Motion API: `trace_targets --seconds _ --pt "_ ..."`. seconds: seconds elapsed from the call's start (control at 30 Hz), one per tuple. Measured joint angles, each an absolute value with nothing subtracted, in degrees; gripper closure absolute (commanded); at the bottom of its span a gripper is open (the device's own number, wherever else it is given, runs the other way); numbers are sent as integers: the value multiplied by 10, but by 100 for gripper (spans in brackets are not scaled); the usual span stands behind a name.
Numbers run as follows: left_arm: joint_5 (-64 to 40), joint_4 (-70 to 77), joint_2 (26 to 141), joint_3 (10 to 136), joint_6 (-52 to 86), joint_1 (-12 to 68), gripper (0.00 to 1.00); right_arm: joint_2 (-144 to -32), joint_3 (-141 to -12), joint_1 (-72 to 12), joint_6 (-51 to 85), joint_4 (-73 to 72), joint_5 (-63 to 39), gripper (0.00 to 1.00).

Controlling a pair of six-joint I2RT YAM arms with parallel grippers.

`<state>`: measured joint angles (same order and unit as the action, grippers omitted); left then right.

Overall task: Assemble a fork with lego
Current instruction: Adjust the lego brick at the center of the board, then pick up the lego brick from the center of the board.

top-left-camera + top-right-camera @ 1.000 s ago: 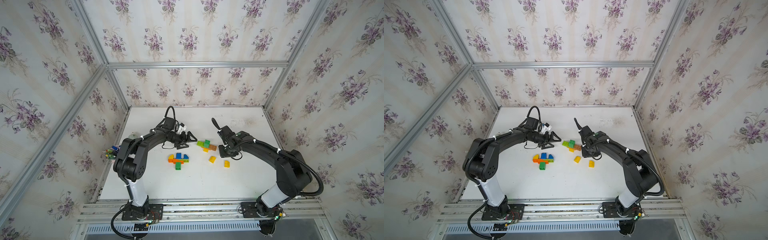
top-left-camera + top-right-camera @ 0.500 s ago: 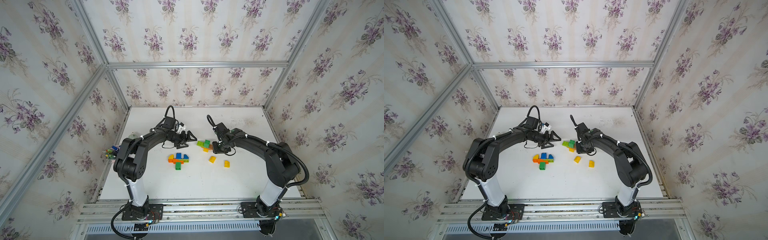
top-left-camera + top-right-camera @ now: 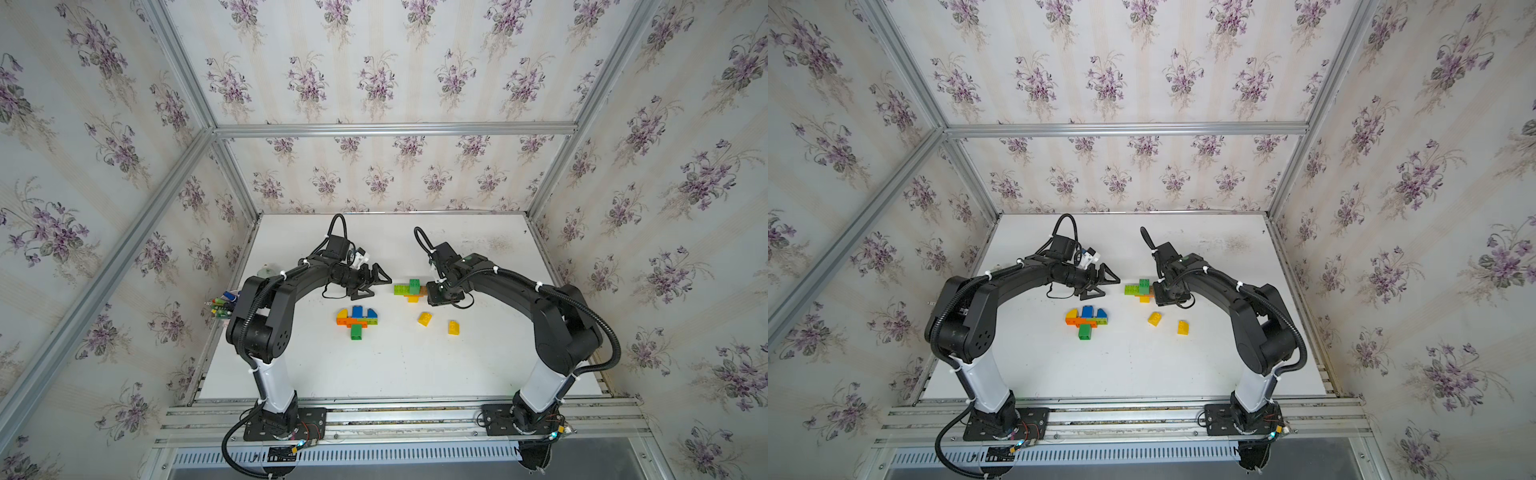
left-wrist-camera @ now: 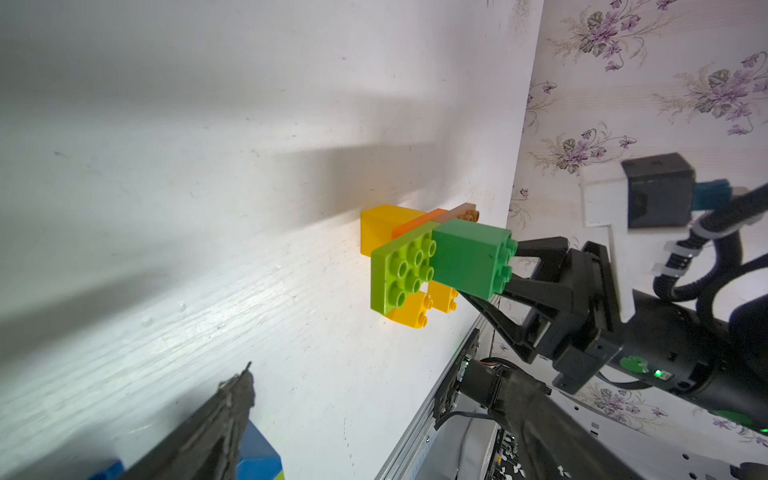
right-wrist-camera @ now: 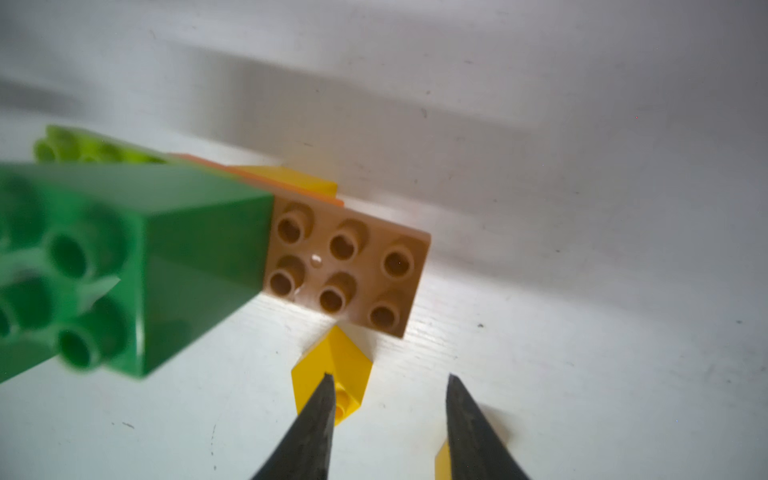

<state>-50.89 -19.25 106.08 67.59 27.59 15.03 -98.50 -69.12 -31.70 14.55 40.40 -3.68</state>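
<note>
One lego cluster (image 3: 411, 287) (image 3: 1142, 287) lies mid-table: a lime plate (image 4: 401, 270), a dark green brick (image 4: 469, 257) (image 5: 166, 257), a brown plate (image 5: 349, 266), orange and yellow pieces. My right gripper (image 3: 436, 291) (image 3: 1158, 293) (image 5: 390, 376) is at its brown end, open, with nothing between its fingers. A second lego cluster (image 3: 356, 319) (image 3: 1087, 320) of orange, blue, yellow and green lies nearer the front. My left gripper (image 3: 376, 284) (image 3: 1104, 286) (image 4: 374, 374) hovers open left of the first cluster, empty.
Two loose yellow bricks (image 3: 424, 318) (image 3: 453, 327) lie right of the second cluster. Coloured marker pens (image 3: 220, 305) sit at the table's left edge. Papered walls close in three sides, and a metal rail (image 3: 395, 409) runs along the front.
The right gripper has moved left up to the brown end of the first cluster, and its jaws have spread a little. The left arm has not moved.
</note>
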Motion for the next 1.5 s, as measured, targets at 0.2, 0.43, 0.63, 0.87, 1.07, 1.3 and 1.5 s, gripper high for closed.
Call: trace_targets --seconds 0.2,0.43,0.63,0.87,1.07,1.3,1.5 --pt "-509 -191 1061 674 278 150 8 -933 -626 -276 106 413 -48 34" --pt "-509 -192 1057 674 279 150 7 -933 -592 -250 62 416 -70 33" --pt "-509 -192 1051 670 279 150 7 -935 -576 -250 45 415 -100 35" --pt "-509 -191 1051 662 279 150 7 -933 -569 -265 48 419 -127 41" --pt "-509 -185 1049 653 279 150 7 -929 -575 -286 65 437 -130 43" --pt "-511 -173 1047 642 281 150 7 -911 -588 -295 87 465 -87 46" --pt "-515 -164 1048 641 281 150 7 -924 -634 -296 41 473 -69 40"
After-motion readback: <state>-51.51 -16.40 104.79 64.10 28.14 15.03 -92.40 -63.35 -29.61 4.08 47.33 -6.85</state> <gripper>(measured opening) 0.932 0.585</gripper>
